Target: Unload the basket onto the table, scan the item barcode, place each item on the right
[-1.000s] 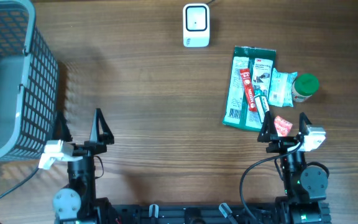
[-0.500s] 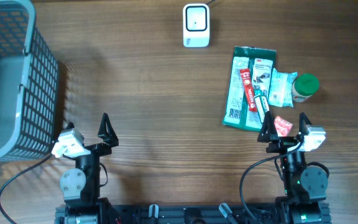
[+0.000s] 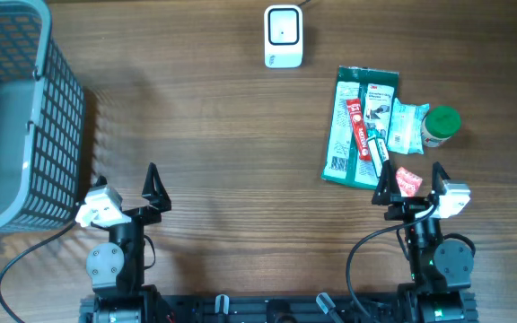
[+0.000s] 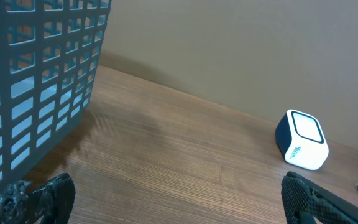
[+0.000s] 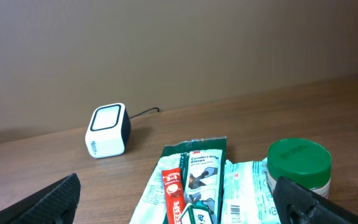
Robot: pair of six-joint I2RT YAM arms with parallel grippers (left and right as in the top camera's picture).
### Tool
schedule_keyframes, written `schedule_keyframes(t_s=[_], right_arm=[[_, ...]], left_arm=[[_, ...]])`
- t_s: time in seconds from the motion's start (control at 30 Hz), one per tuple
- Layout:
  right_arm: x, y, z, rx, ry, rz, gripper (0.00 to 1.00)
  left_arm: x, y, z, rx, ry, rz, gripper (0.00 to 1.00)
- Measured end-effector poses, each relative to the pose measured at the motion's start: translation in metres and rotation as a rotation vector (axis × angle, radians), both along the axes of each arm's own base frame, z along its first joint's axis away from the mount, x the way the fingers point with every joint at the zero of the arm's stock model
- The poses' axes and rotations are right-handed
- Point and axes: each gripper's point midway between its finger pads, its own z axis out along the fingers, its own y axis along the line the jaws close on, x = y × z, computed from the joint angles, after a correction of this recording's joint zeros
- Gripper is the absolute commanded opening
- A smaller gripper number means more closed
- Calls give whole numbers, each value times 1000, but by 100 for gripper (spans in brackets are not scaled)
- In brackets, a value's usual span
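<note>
In the overhead view's lower edge, the left jaws and right jaws both gape wide and empty. Just above the right jaws lie a green packet (image 3: 353, 126), sachets (image 3: 406, 126) and a green-capped jar (image 3: 440, 126), whose side the right wrist view also shows. The basket (image 3: 25, 117) fills the upper left, and the scanner (image 3: 283, 36) stands at top centre.

Both arms are sitting folded low along the bottom edge of the overhead view. The left arm (image 3: 110, 265) is resting at lower left, its wrist angled slightly, and the left gripper (image 3: 124, 182) is pointing toward the top of the frame with jaws spread wide, gripping nothing. The right arm (image 3: 438, 260) is sitting at lower right, and the right gripper (image 3: 410, 177) is likewise gaping and empty. In each wrist view the dark fingertips (image 4: 45, 194) are showing only at the bottom corners.
</note>
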Motion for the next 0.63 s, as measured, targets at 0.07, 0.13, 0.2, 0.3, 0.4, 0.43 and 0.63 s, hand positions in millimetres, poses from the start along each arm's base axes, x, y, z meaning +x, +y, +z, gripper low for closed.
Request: schedule_keyframes(t_s=[0.07, 0.13, 0.2, 0.3, 0.4, 0.43, 0.63], right_arm=[[0, 0, 0, 0, 0, 0, 100], [0, 0, 0, 0, 0, 0, 100], [0, 0, 0, 0, 0, 0, 100], [0, 0, 0, 0, 0, 0, 100], [0, 0, 0, 0, 0, 0, 100], [0, 0, 0, 0, 0, 0, 100], [0, 0, 0, 0, 0, 0, 100]], left_arm=[[0, 0, 0, 2, 0, -1, 100], [0, 0, 0, 3, 0, -1, 100], [0, 0, 0, 6, 1, -1, 100], [0, 0, 0, 7, 1, -1, 100], [0, 0, 0, 6, 1, 0, 100], [0, 0, 0, 6, 1, 0, 100], [0, 0, 0, 7, 1, -1, 100]])
